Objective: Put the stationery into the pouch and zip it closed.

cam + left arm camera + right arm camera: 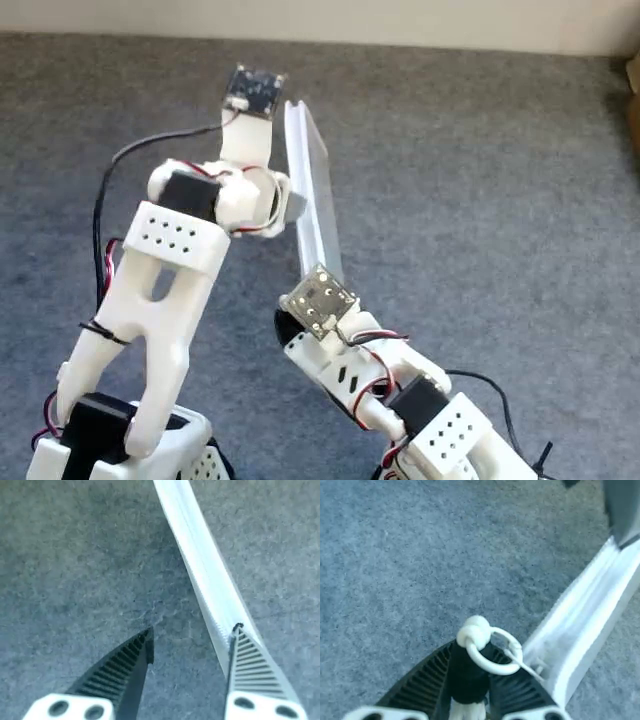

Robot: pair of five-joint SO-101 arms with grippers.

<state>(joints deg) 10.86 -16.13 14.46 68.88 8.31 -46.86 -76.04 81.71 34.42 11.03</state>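
Note:
A clear pouch (312, 200) stands on edge on the grey carpet, its white zip strip (200, 565) running along the top. My left gripper (192, 630) is open at the pouch's far part, one fingertip (239, 630) touching the zip strip and the other over the carpet. At the near end of the pouch (590, 615), my right gripper (470, 652) is shut on the zip pull (487, 647), a white ring with a knotted cord. In the high view the left gripper (290, 205) sits beside the pouch and the right gripper (292, 325) at its near end.
Grey carpet (480, 180) covers the whole work area. A pale wall edge (400, 25) runs along the back. The left gripper's finger (620, 510) shows over the far part of the pouch in the right wrist view.

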